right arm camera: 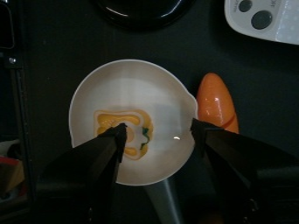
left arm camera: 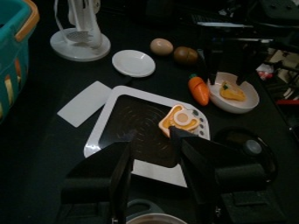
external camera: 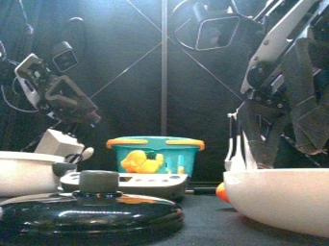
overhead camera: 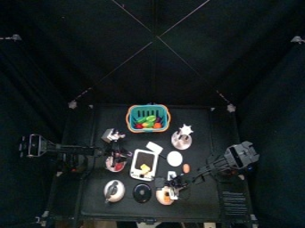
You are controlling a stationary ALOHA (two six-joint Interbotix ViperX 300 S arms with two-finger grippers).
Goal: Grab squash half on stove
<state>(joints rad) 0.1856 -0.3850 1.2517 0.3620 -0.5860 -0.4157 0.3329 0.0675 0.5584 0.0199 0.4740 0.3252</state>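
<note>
squash half (left arm camera: 179,121) sits on the stove (left arm camera: 140,131) in the left wrist view, at the edge of the dark cooking surface by the buttons, at about one o'clock from the left gripper (left arm camera: 163,175). those jaws are spread wide and empty, the piece just beyond their tips. it looks small and roundish; its long axis i can't call.

right wrist view now: right gripper (right arm camera: 160,144) hangs over a white bowl (right arm camera: 117,96), jaws apart, nothing pinched, a yellow cut piece (right arm camera: 125,131) in the bowl near its tips and a carrot (right arm camera: 214,101) at three o'clock outside the rim. the stove only peeks in at the corner.

top view: stove (overhead camera: 145,164) mid-table, left arm in from nine o'clock, right arm from four.

front view: green basket (external camera: 154,154) centre, stove partly hidden.

my call: left arm is nearer and better lined up.
</note>
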